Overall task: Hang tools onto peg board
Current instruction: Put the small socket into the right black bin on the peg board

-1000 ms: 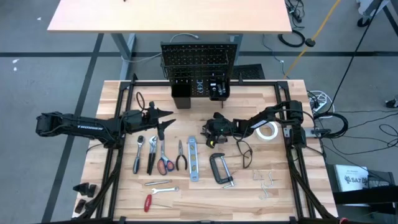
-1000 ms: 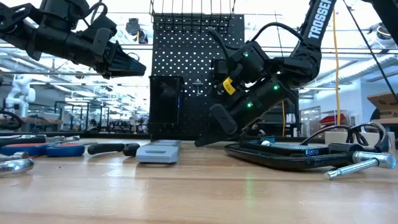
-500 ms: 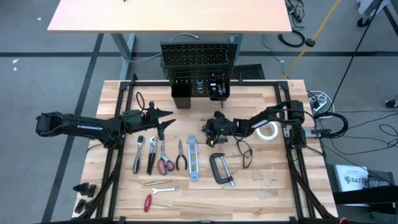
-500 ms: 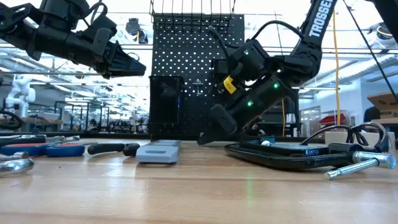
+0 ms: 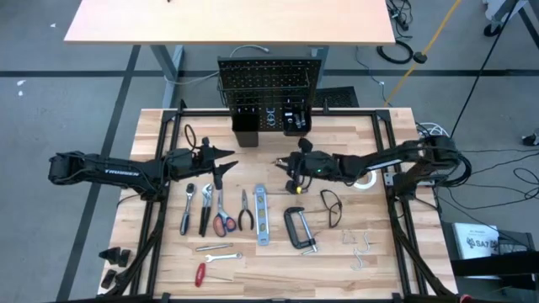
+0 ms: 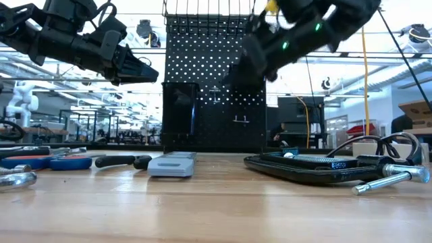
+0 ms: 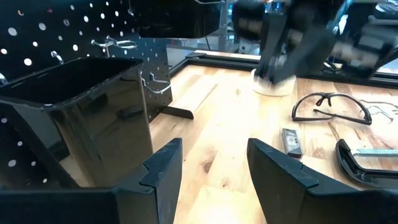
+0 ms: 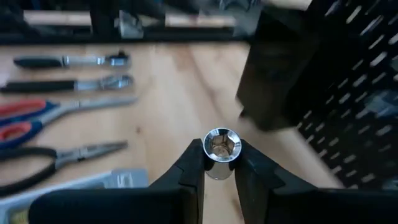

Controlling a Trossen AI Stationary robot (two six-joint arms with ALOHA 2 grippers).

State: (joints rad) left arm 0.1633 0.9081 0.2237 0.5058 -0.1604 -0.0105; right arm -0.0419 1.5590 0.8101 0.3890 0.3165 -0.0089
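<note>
Even overhead light fills the room, and shadows on the wooden table (image 5: 337,244) are soft and short. In the low view, bright ceiling lights and windows behind leave the peg board (image 6: 214,81) and arms as dark silhouettes. Motion blur smears the right arm in the low and left wrist views.

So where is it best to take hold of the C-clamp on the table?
Grip the C-clamp at the straight back of its frame, coming from above. It lies flat with its screw pointing toward the table's front edge, so that bar probably fits best between the jaws.
</note>
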